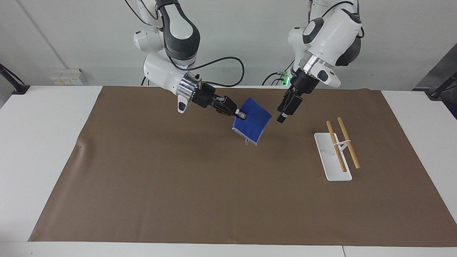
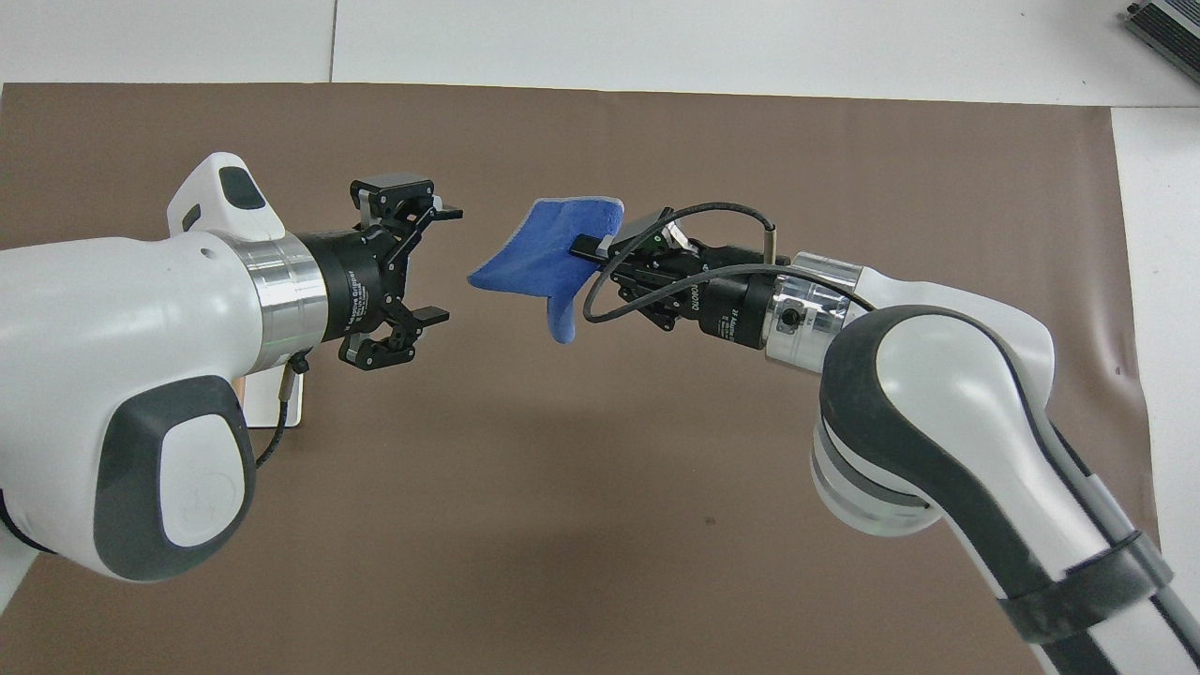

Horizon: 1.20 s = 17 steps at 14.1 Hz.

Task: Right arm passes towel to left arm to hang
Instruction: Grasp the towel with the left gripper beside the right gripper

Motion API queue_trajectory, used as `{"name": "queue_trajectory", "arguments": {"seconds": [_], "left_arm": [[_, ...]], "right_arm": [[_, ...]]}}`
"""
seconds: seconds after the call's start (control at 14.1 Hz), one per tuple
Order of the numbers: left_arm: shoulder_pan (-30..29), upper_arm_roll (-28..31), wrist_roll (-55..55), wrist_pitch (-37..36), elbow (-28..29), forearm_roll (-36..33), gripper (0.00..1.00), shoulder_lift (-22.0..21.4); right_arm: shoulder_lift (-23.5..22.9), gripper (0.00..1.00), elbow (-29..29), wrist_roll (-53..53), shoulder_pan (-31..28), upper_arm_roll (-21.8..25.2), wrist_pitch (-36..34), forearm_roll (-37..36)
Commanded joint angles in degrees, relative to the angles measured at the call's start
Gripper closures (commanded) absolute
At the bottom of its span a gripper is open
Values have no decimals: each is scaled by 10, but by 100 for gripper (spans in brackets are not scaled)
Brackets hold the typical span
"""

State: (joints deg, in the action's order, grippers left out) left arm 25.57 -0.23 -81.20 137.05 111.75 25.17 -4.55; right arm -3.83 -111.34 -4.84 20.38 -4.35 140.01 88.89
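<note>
The blue towel (image 1: pixel 252 121) hangs in the air over the middle of the brown mat, pinched at one edge by my right gripper (image 1: pixel 240 115). In the overhead view the right gripper (image 2: pixel 586 251) is shut on the towel (image 2: pixel 539 267), which spreads toward the left arm's end. My left gripper (image 1: pixel 282 116) is open and empty, just beside the towel's free edge with a small gap. In the overhead view the left gripper (image 2: pixel 448 265) faces the towel with its jaws wide apart, not touching it.
A rack with two wooden rods (image 1: pixel 342 142) on a white base (image 1: pixel 330 162) stands on the brown mat (image 1: pixel 178 178) toward the left arm's end. In the overhead view my left arm hides most of the rack (image 2: pixel 286 412).
</note>
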Motion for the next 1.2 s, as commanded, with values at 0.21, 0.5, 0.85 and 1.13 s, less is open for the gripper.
{"name": "queue_trajectory", "arguments": {"seconds": [0.21,0.5,0.85,1.13], "left_arm": [[44,8,-33,82,26,9,13,-15],[59,8,-69,100,30,9,13,-8],[64,8,-110,156,7,7,41,43],[62,9,-99,155,-6,1,100,46]], "right_arm": [[15,100,-16,17,-3,-3,18,20],[15,100,-16,17,-3,-3,17,20],[15,100,-8,17,-3,-3,16,21],[19,100,-6,14,-3,-3,17,22]]}}
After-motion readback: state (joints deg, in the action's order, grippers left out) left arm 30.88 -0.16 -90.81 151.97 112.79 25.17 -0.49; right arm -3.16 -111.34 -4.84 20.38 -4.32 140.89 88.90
